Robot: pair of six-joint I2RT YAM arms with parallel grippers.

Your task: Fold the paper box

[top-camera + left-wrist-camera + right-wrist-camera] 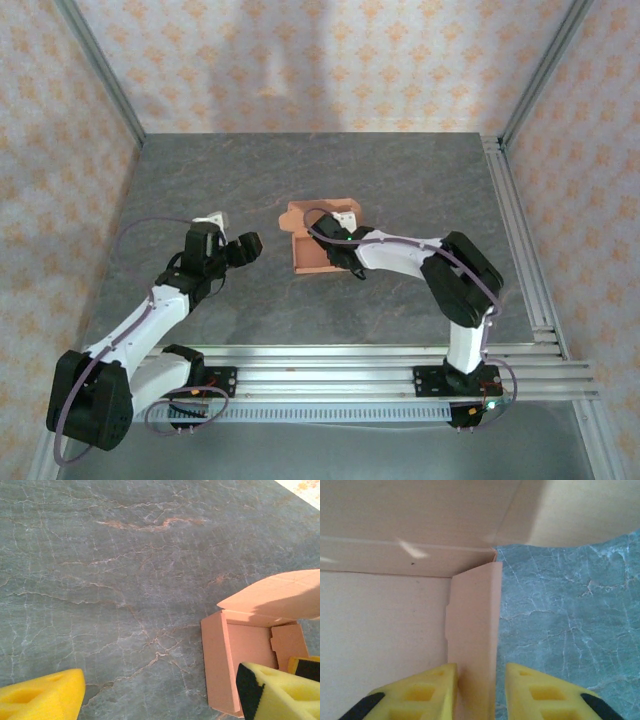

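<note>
**A:** What is carrying everything?

**B:** The tabletop (200, 180) is carrying the box (310, 250), which is sitting open-topped on the grey stone. Nothing else is lying near the box.

**A:** How is the box looking?

**B:** It is standing half-formed. Its floor is lying flat, and the wall (216, 665) facing the left tool (160, 682) is standing up. The lid (280, 597) is hanging open over the far side of the box and shading the inside.

**A:** And the tools?

**B:** The left tool is hovering just left of the box, jaws gaping wide with bare stone between them and nothing held. The right tool (481, 675) is reaching in at the box's right side. Its jaws are parted partway and straddling the upright flap (472, 630) there. One jaw is sitting against the flap's inner face while the other is showing a sliver of gap, so I am judging it is not pinching.

**A:** So how far along are we?

**B:** I am reckoning roughly midway. The side panels are standing. The flap is waiting to be tucked in, and the lid is waiting to be brought down and seated on the box.
</note>
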